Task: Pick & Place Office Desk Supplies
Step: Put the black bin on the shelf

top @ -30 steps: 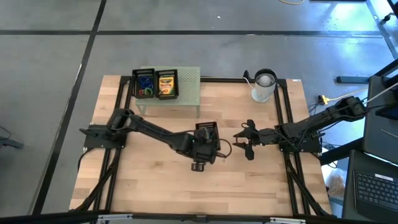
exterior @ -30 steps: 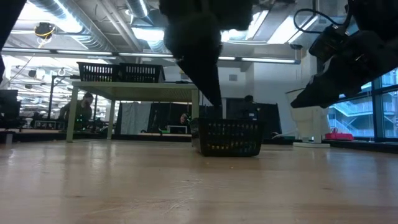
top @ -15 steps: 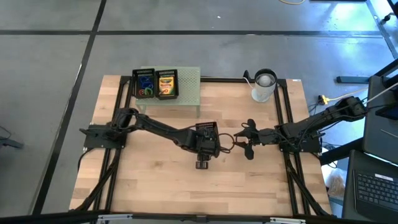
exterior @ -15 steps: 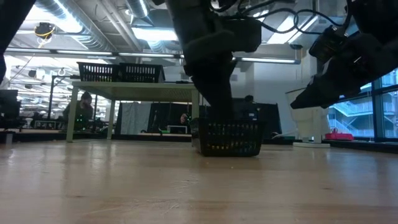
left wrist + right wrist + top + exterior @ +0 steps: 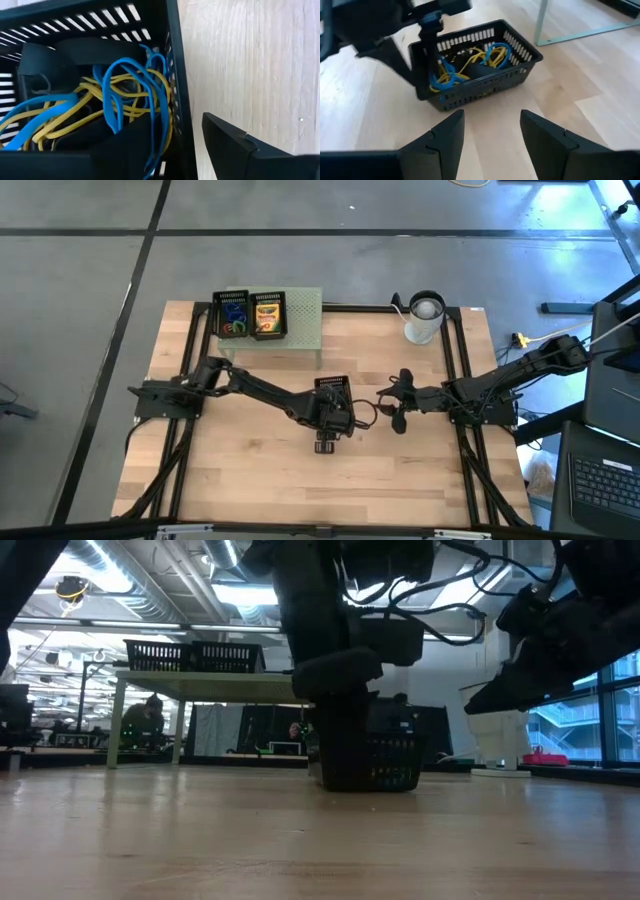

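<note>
A black mesh basket [image 5: 333,387] stands on the table's middle and holds blue and yellow rubber bands [image 5: 125,95]. My left gripper [image 5: 185,142] points steeply down at the basket's near end and is open. One finger [image 5: 427,42] is inside the basket and the other [image 5: 395,57] is outside, with the near wall [image 5: 177,85] between them. I cannot tell whether either finger touches the wall. My right gripper [image 5: 492,120] hovers open, with nothing in it, to the basket's right [image 5: 397,412].
At the far left a pale green perforated stand [image 5: 303,328] carries two black baskets, one with coloured loops [image 5: 233,316] and one with a yellow crayon box [image 5: 267,315]. A white cup with a black rim [image 5: 424,318] stands at the far right. Bare wood lies near the front edge.
My left gripper has come down over the basket's near end, so that its fingers now stand on either side of the near wall. The basket has stayed where it was. My right arm has kept its place.
</note>
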Motion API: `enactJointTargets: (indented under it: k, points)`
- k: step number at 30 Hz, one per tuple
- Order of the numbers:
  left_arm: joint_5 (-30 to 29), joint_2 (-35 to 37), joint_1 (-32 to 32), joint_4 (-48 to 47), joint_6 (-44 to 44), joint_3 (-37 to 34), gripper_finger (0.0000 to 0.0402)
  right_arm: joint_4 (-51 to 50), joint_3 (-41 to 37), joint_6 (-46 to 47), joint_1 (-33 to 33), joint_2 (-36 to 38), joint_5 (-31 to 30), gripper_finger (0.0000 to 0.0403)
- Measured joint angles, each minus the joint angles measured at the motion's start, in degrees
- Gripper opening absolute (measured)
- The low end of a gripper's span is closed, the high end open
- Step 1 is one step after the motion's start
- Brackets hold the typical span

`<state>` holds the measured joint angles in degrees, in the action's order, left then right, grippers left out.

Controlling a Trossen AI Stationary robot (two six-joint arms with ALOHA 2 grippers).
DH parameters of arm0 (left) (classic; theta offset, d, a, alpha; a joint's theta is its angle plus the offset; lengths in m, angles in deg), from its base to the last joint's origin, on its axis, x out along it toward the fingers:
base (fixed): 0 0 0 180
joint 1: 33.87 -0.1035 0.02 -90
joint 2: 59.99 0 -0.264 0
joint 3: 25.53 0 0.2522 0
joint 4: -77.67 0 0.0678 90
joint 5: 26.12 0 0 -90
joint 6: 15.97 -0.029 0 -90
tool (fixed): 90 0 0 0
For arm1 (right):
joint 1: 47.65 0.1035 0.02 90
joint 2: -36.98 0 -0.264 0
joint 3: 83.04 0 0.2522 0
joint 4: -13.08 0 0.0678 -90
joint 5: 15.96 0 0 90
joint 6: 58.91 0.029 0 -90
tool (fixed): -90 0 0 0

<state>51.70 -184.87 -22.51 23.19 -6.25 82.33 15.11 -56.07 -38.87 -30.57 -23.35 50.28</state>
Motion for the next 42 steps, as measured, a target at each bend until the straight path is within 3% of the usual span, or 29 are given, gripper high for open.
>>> enactJointTargets:
  k: [14,26,42]
  points:
    - [-0.4,0.3,0.0,-1.1,-1.9,0.0,0.0009,0.0,0.0,-1.0,0.0,0.0,8.2,0.0194]
    - [-1.9,0.6,1.2,-5.5,-8.7,4.1,0.0004,0.0,0.0,-1.0,0.0,0.0,8.2,0.0194]
    - [-7.0,0.7,2.0,-20.5,-14.1,21.5,0.0004,0.0,0.0,-1.0,0.0,0.0,8.2,0.0194]
